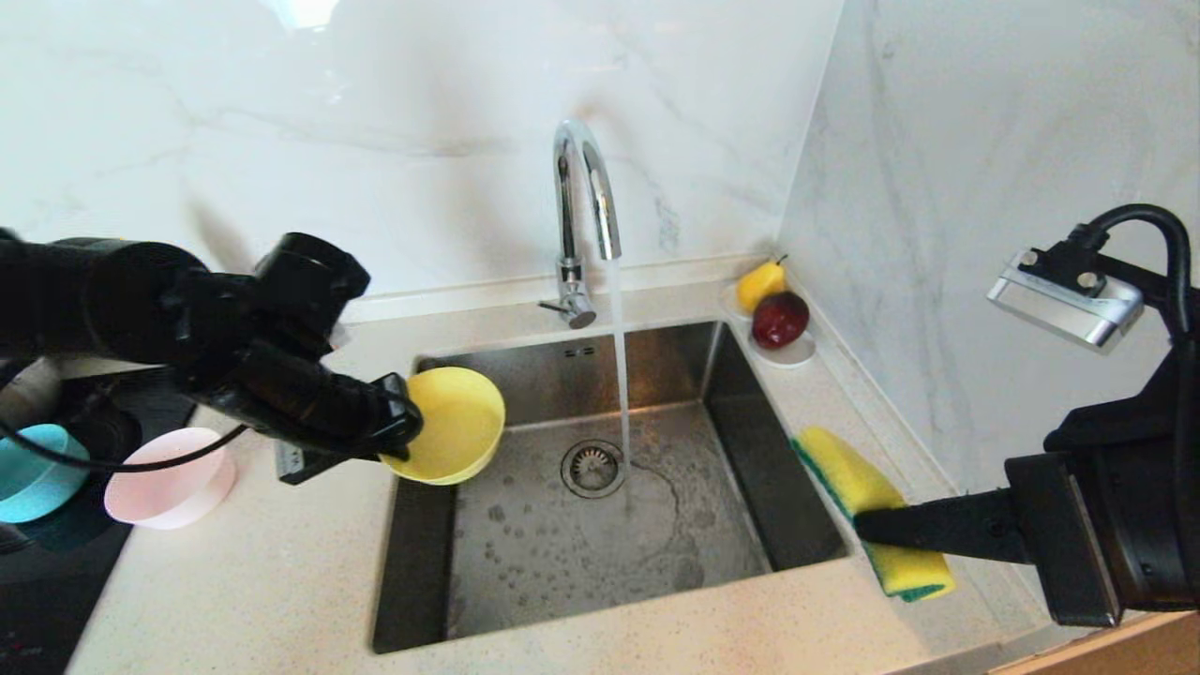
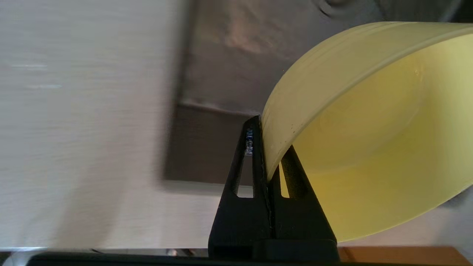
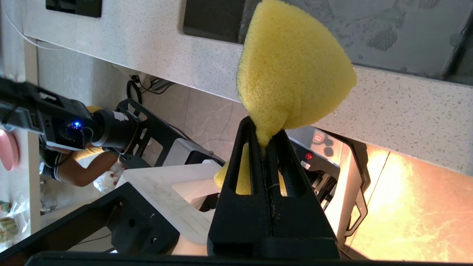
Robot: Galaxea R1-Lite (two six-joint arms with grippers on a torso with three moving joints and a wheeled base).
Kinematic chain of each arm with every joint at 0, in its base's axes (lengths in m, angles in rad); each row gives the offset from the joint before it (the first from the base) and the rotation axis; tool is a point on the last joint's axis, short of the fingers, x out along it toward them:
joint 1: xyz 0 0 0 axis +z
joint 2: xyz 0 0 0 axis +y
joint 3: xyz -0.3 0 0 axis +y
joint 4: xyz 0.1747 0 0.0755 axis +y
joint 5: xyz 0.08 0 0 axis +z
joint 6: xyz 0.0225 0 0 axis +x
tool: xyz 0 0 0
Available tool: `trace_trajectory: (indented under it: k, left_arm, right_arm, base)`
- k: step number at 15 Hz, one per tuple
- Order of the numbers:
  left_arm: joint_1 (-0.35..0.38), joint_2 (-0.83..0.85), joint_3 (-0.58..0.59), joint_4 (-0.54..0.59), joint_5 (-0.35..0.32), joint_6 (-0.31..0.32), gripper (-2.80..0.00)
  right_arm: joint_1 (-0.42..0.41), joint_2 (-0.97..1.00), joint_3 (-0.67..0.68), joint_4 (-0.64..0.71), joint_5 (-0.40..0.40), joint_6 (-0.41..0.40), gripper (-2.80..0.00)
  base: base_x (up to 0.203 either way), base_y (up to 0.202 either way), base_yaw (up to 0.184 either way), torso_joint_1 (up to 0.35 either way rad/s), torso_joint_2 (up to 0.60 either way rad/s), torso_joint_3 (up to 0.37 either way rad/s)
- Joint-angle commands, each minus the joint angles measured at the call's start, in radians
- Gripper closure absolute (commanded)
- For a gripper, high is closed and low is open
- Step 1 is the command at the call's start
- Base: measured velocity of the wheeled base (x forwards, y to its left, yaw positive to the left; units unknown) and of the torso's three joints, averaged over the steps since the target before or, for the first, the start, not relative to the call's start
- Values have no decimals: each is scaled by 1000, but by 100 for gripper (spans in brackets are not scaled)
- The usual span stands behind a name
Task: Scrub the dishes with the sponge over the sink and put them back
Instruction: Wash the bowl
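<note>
My left gripper (image 1: 398, 427) is shut on the rim of the yellow bowl (image 1: 455, 424), which hangs tilted over the left edge of the sink (image 1: 525, 553). In the left wrist view the bowl (image 2: 373, 140) is pinched at its rim by my left gripper (image 2: 266, 147). My right gripper (image 1: 867, 525) is shut on the yellow and green sponge (image 1: 858, 483) above the counter just right of the sink; the sponge (image 3: 292, 74) bulges past my right gripper (image 3: 264, 127) in the right wrist view. The pink bowl (image 1: 169, 478) and the light blue bowl (image 1: 33, 473) sit on the left.
Water runs from the curved chrome tap (image 1: 586, 206) onto the basin floor beside the drain strainer (image 1: 592, 466). A white saucer (image 1: 787, 354) with a yellow pear (image 1: 759, 284) and a red apple (image 1: 780, 319) stands at the back right corner. Marble walls close off the back and right.
</note>
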Motion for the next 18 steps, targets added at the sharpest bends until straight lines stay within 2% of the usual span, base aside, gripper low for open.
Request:
trace_trajectory:
  k: [1,7,10,12,15,18]
  left_arm:
    - [-88,161,-129,26,4,-45,0]
    - [-208,408,-413,119,6,-211,0]
    - [-224,469,-512,129,7,-220,0]
    - [-248,502,-515,97,18,-219,0]
    - [-260,546,-515,17,76,-224,0]
    - [-261,550,-515,-13,81,-226,0]
  right_arm:
    - [0,5,3,3,1,3,0]
    - [1,-16,16,-17,2,3,0]
    - [8,-37,15,-17,3,1,0]
    - [9,-42,21,-17,3,2,0]
    - [9,-53,23,-17,3,1,0]
    - [9,-56,25,-17,5,3,0]
  base:
    - [0,0,0,0,0,0]
    - [0,0,0,0,0,0]
    - [0,0,0,0,0,0]
    - [0,0,0,0,0,0]
    - [0,0,0,0,0,0]
    - [0,0,0,0,0,0]
